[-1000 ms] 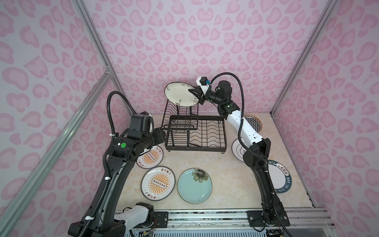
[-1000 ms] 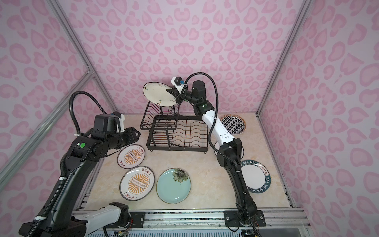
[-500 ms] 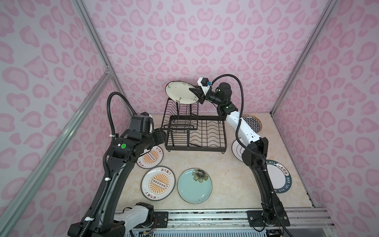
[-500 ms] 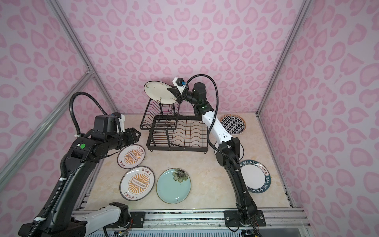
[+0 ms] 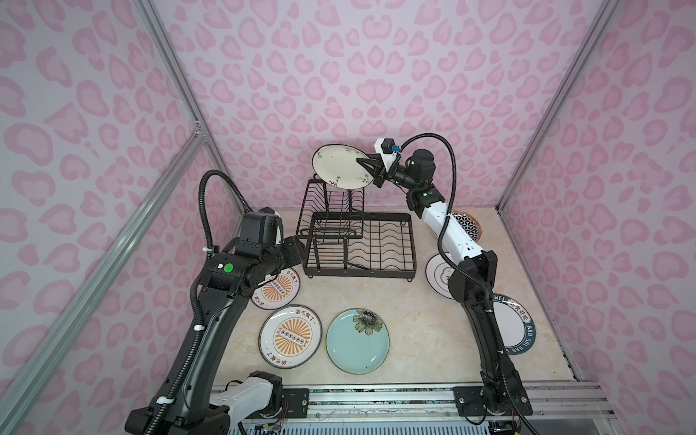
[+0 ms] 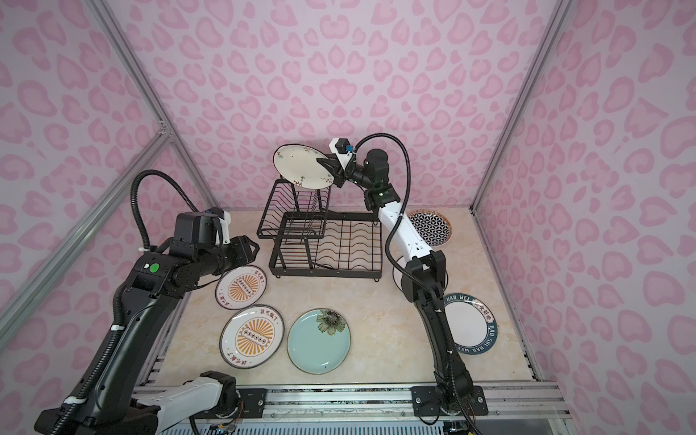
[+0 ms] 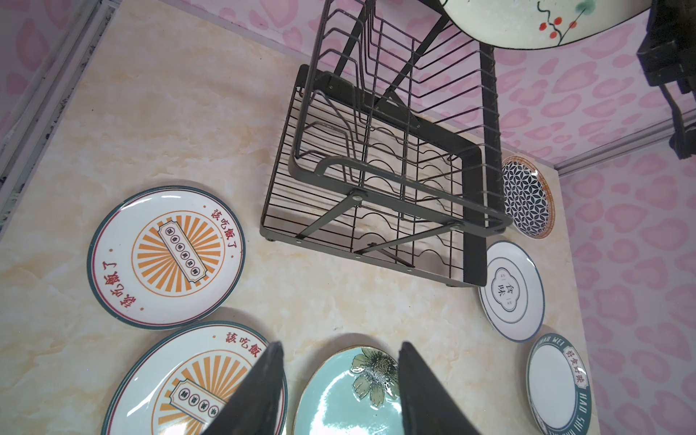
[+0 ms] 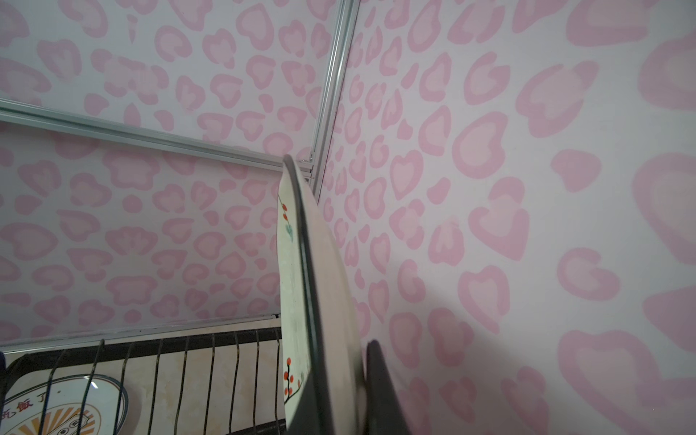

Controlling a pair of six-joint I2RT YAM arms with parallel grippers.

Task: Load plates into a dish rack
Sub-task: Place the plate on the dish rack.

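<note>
My right gripper (image 5: pixel 368 170) (image 6: pixel 328 170) is shut on the rim of a cream sprigged plate (image 5: pixel 337 165) (image 6: pixel 299 165), held tilted in the air just above the upper basket of the black wire dish rack (image 5: pixel 412 241) (image 6: pixel 378 241). In the right wrist view this plate (image 8: pixel 297 263) is edge-on, clamped in the gripper (image 8: pixel 339 376). My left gripper (image 5: pixel 297 251) (image 7: pixel 339 344) hovers open and empty left of the rack, over the orange sunburst plates (image 5: pixel 277 293) (image 5: pixel 290 335). The rack (image 7: pixel 376 169) holds no plates.
Several plates lie flat on the marble table: a teal flowered one (image 5: pixel 357 341) at the front, a white cloud-outline one (image 5: pixel 437 275), a teal-lettered one (image 5: pixel 518 327) and a geometric one (image 6: pixel 431 226) on the right. Pink walls close in on three sides.
The right arm has shifted the held plate slightly up and right over the upper basket, with its wrist turning a little. The left arm has not moved.
</note>
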